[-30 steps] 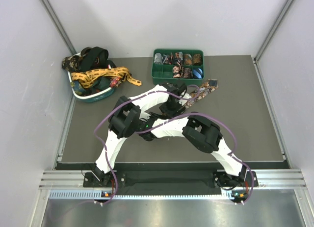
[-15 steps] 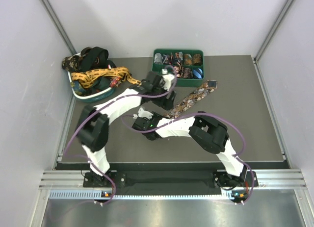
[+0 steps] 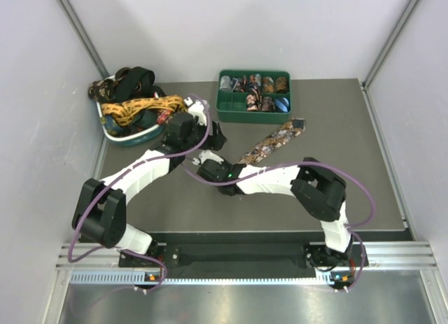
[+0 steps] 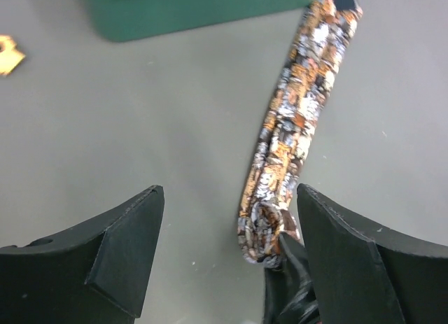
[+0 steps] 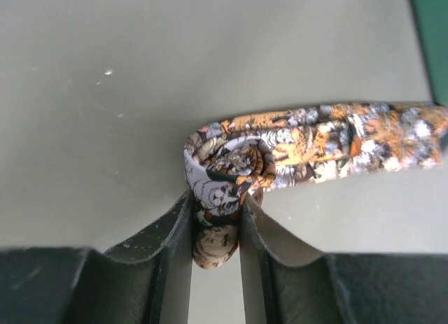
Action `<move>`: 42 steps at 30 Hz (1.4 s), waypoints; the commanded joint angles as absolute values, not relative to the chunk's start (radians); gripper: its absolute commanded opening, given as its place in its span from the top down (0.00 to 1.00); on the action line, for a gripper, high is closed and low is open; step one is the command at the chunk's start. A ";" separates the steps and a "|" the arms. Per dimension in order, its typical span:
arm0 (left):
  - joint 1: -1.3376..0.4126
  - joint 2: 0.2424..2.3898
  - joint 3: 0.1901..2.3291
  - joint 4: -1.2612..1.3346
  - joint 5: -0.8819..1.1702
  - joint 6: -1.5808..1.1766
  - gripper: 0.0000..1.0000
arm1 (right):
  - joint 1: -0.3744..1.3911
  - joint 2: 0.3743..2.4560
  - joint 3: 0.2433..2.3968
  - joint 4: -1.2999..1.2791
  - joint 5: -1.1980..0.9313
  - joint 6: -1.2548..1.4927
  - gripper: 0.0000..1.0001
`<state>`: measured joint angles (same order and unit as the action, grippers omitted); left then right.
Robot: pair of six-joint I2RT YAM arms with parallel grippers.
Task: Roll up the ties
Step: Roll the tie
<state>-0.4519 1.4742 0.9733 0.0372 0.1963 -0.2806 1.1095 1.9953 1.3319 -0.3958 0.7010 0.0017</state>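
Note:
A brown-floral tie [image 3: 274, 139] lies as a strip on the grey table, running from near the green tray toward the middle. Its near end is wound into a small roll [image 5: 227, 166]. My right gripper [image 5: 215, 222] is shut on that roll, with a fold of fabric squeezed between the fingers. In the top view the right gripper [image 3: 210, 164] sits at the strip's lower-left end. My left gripper [image 4: 229, 198] is open beside it. The roll [image 4: 264, 233] is close to its right finger [image 4: 357, 261] without touching. From above, the left gripper [image 3: 212, 138] is just behind the right one.
A green compartment tray [image 3: 252, 117] at the back holds several rolled ties. A teal basket [image 3: 133, 139] at the back left is heaped with loose ties, and a gold-yellow one [image 3: 143, 107] drapes over it. Purple cables loop off both arms.
The left arm swung out to the left, and its gripper opened wider and pulled back off the tie. The right gripper barely moved and kept hold of the rolled end.

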 commanded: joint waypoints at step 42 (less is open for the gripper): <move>-0.245 1.314 0.529 0.550 0.337 -0.549 0.01 | 0.503 1.836 0.973 0.119 -0.719 0.256 0.83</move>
<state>-0.2352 1.2758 0.5453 0.3603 0.1246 -0.6006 0.5343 1.8069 1.0046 0.0360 -0.5659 0.2047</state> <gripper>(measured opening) 0.990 0.269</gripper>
